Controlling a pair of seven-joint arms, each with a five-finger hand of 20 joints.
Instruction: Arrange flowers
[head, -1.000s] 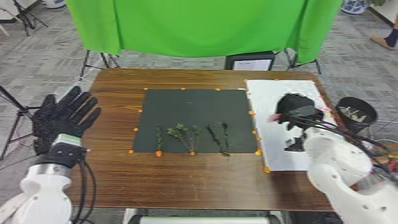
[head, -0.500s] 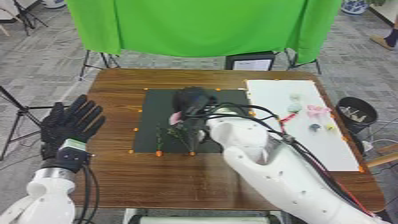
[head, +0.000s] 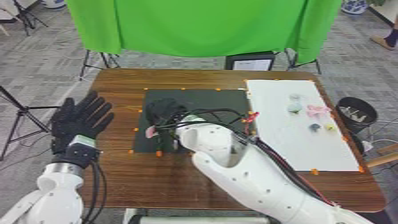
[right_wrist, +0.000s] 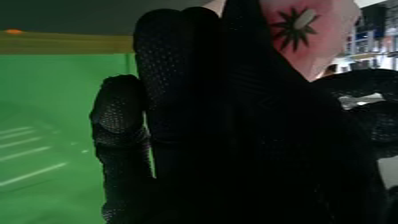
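Note:
My right hand (head: 165, 111) is over the left part of the dark mat (head: 197, 95), shut on a pink flower head (head: 151, 132) on its near side. In the right wrist view, the flower head (right_wrist: 330, 35) sits beside the fingers of my right hand (right_wrist: 222, 145), its green star-shaped base and pale centre facing the camera. A green stem (head: 160, 144) lies near the mat's left front; the arm covers the stems farther right. My left hand (head: 78, 121) stands open, fingers spread, at the table's left edge.
On the white board (head: 280, 145) at the right lie a pale green flower head (head: 294, 107), a pink one (head: 318, 110), a dark blue one (head: 314, 127) and a yellow one (head: 330, 127). A black bin (head: 344, 104) stands past the table's right edge.
My right hand has swung left from the white board to the mat's left side with the pink flower head. My left hand has shifted slightly to the right.

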